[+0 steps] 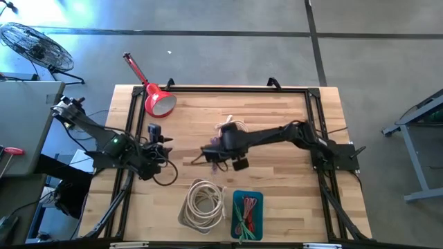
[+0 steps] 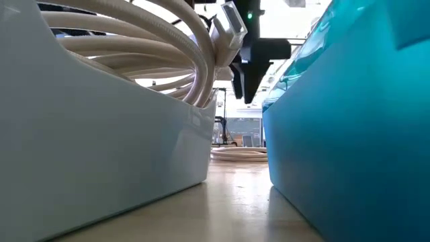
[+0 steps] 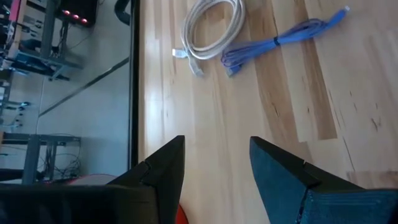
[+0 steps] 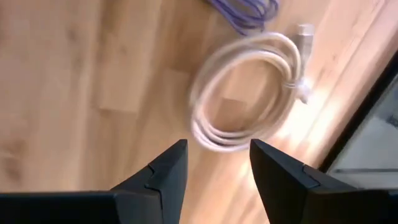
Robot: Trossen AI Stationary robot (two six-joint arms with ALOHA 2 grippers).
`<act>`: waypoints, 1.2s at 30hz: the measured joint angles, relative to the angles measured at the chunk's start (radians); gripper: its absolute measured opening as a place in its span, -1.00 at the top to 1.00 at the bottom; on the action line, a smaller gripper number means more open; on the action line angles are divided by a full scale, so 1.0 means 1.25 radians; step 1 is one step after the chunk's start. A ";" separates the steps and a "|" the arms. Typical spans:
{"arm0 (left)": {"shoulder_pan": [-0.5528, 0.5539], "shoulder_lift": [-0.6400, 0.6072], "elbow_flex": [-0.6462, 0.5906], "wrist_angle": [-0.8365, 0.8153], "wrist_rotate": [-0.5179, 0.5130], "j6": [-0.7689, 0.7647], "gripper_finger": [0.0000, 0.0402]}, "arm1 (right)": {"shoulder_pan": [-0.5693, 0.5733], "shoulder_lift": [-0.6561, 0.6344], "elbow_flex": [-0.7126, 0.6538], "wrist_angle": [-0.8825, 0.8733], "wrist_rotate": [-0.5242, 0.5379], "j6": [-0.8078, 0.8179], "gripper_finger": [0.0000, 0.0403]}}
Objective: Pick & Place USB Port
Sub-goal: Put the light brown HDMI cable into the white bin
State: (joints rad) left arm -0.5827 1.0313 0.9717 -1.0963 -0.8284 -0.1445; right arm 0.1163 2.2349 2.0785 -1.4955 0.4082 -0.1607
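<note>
Both sets of jaws stand apart with nothing between them, as my two wrist cameras show plainly. From the high view, I have the right gripper (image 1: 223, 153) reached out over the middle of the pale wooden table (image 1: 277, 200), moving in beside the loose coiled white cable (image 1: 228, 126) and a small purple cable (image 1: 216, 142) just next to it; the left gripper (image 1: 158, 142) waits near the table's left edge. Toward the front sit a white tray holding coiled cream cables (image 1: 205, 203) and, just beside it, a blue tray holding red and green cables (image 1: 248, 214); a red desk lamp (image 1: 154, 97) lies at the back left. At table height I look between the white tray (image 2: 101, 154) and the blue tray (image 2: 349, 134), with a dark gripper hanging beyond the gap; I cannot tell which arm's. My left wrist camera looks across at the white cable (image 3: 208, 28) and the purple cable (image 3: 280, 40) lying well ahead on the boards. My right wrist camera looks down on the white cable (image 4: 245, 93), close under its fingers (image 4: 163, 171), the purple one (image 4: 245, 12) beyond. I judge some cables already sorted; these two remain, and the next grab is under way.
</note>
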 joint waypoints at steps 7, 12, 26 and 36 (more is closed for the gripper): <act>0.000 0.000 -0.077 0.029 0.004 -0.011 0.14 | -0.125 -0.012 0.001 -0.062 -0.069 -0.073 0.18; 0.000 0.000 -0.108 0.027 0.000 -0.061 0.14 | -0.234 -0.053 0.003 -0.049 -0.295 -0.099 0.18; 0.000 0.000 -0.109 0.063 -0.004 -0.070 0.14 | -0.357 -0.044 0.001 0.052 -0.571 -0.144 0.18; 0.001 0.000 -0.109 0.066 -0.037 -0.055 0.14 | -0.296 -0.038 -0.210 0.222 -0.578 -0.249 0.18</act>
State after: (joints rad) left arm -0.5819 1.0313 0.8349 -1.0142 -0.8745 -0.2126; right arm -0.2542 2.1872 1.8156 -1.2186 -0.3143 -0.4715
